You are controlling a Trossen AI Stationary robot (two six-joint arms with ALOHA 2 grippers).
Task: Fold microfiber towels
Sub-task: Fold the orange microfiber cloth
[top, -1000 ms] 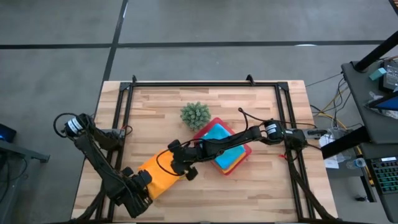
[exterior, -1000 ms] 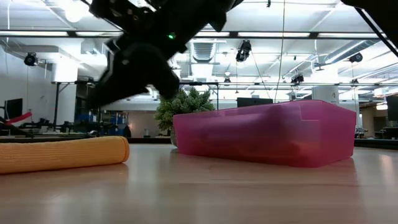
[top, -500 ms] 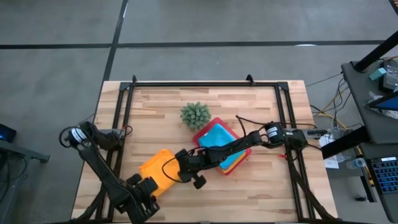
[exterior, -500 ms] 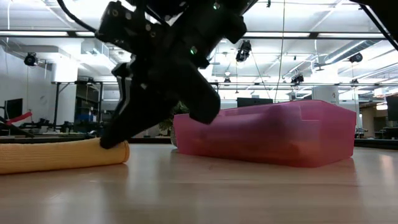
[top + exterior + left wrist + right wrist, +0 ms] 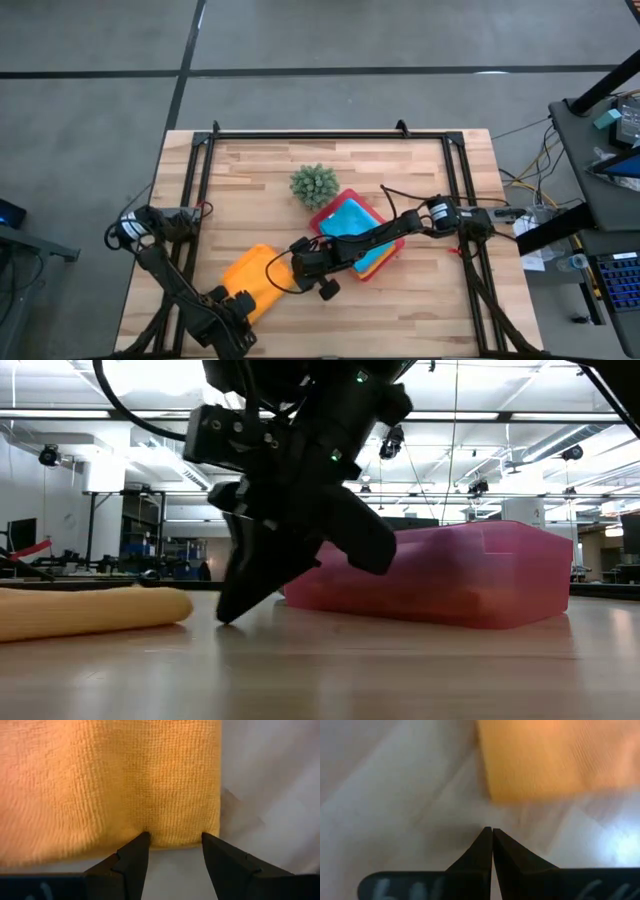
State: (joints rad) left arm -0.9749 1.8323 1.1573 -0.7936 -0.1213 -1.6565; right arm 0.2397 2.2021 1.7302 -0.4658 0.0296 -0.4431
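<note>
Orange towel lies folded on the wooden worktop, toward its front left part, well short of the pink tray. More towels sit stacked in that tray, a light blue one on top with yellow and orange edges showing beneath. The left gripper rests at the orange towel's near edge, its jaws apart, with the hem just at their tips. The right gripper points down at bare wood just beside the towel's other edge, jaws pressed together and holding nothing. A small spiky green plant stands behind the tray.
</note>
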